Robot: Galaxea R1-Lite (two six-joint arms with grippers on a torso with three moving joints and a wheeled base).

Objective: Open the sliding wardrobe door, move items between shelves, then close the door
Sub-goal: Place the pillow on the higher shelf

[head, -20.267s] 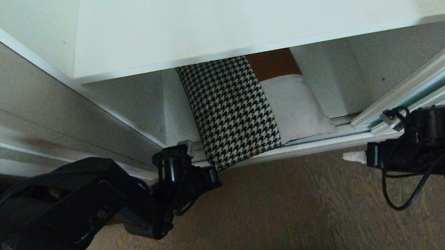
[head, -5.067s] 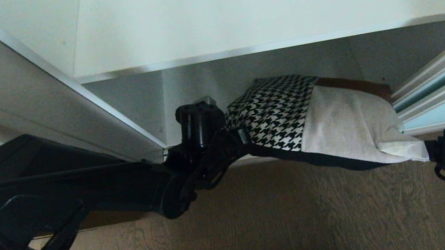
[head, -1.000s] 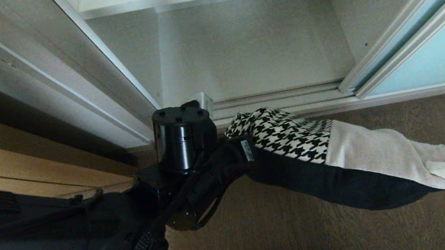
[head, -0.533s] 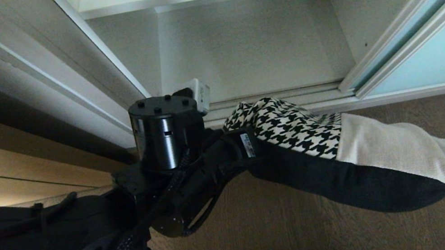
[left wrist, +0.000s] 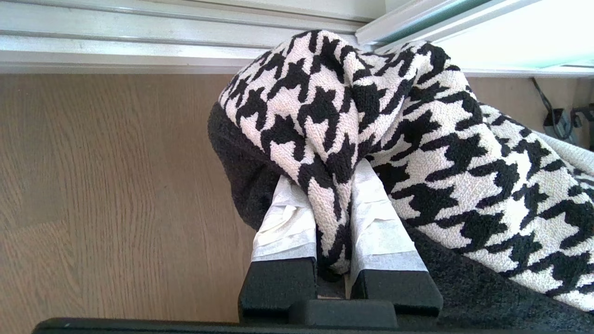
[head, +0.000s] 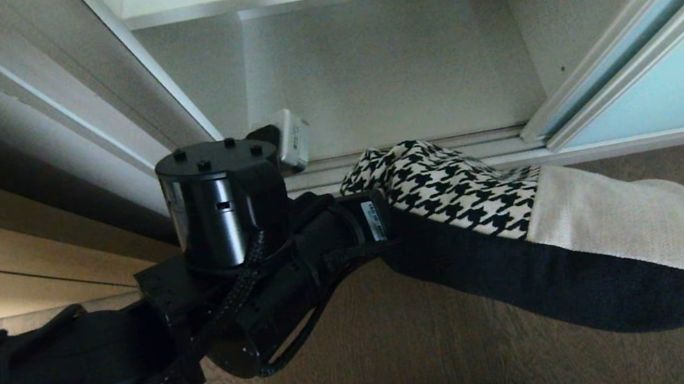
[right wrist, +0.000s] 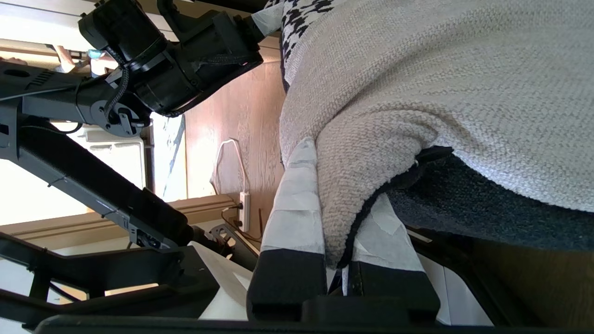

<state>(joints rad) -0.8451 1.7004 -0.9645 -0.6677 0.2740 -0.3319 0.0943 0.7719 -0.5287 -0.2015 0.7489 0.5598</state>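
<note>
The nubbly houndstooth-and-cream cushion (head: 529,215) sags in the air over the wood-grain floor (head: 417,376), its corners pinched by the left gripper (left wrist: 333,204) and right gripper (right wrist: 341,204), before the bare white shelf (head: 384,72).

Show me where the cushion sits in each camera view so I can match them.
Head view: cushion stretches from centre to the right edge, over the floor.
Left wrist view: cushion fills centre-right, houndstooth corner pinched by the left pincer.
Right wrist view: cushion fills upper right, cream corner in the right pincer.
Shared landmark: wood-grain floor.
</note>
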